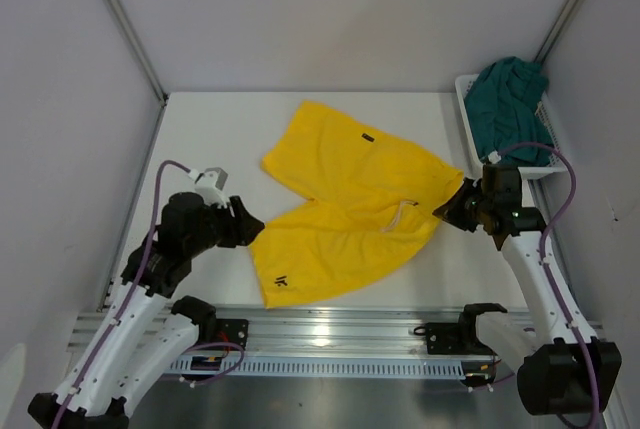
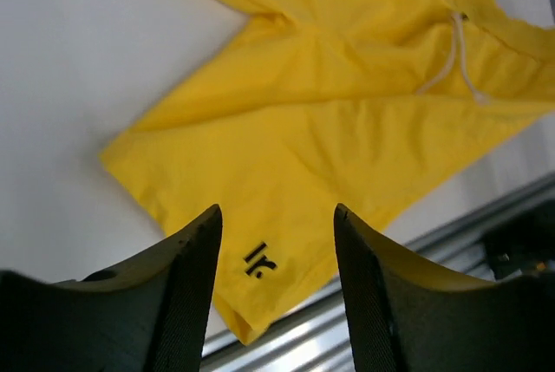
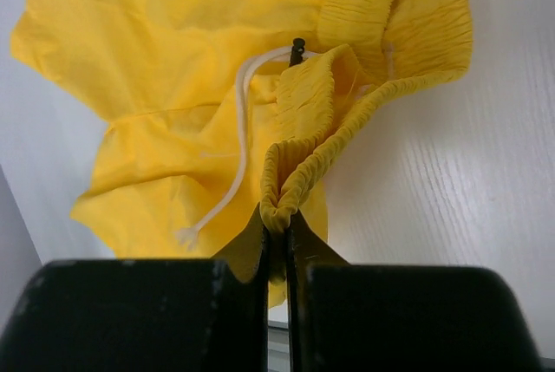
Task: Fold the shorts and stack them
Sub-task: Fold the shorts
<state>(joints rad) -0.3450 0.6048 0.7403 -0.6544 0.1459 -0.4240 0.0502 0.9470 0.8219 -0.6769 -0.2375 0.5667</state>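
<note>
White table between grey walls bears yellow shorts.

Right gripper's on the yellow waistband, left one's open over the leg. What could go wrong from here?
1. The right gripper pinches only a thin fold of the waistband; a pull may slip it free.
2. The left gripper holds nothing, so the yellow shorts may drag and bunch rather than fold.
3. The leg corner lies at the rail; it could slide off.
</note>
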